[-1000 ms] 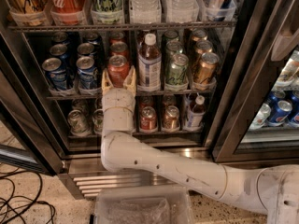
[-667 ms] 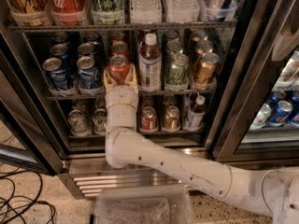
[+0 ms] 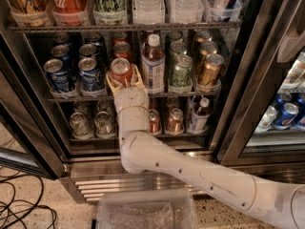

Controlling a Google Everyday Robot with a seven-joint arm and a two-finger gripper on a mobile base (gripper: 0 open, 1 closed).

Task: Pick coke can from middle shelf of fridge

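Observation:
The fridge (image 3: 238, 128) stands open in front of me. Its middle shelf (image 3: 86, 98) holds blue cans at the left, red cans in the middle, a bottle, then green and gold cans. The front red coke can (image 3: 120, 71) stands slightly tipped at the shelf's front edge. My gripper (image 3: 124, 82) reaches up from below, with its pale fingers (image 3: 111, 86) pressed against both sides of the can's lower half. The can rests on the shelf.
A blue can (image 3: 89, 73) stands just left of the coke can and a clear bottle (image 3: 152, 63) just right. More red cans (image 3: 122, 50) line up behind. The upper shelf (image 3: 124, 27) runs overhead. A clear plastic bin (image 3: 145, 213) lies on the floor below, cables (image 3: 19, 199) at the left.
My arm's elbow and wrist have shifted slightly right. The gripper has stayed at the coke can, and the can has tipped slightly.

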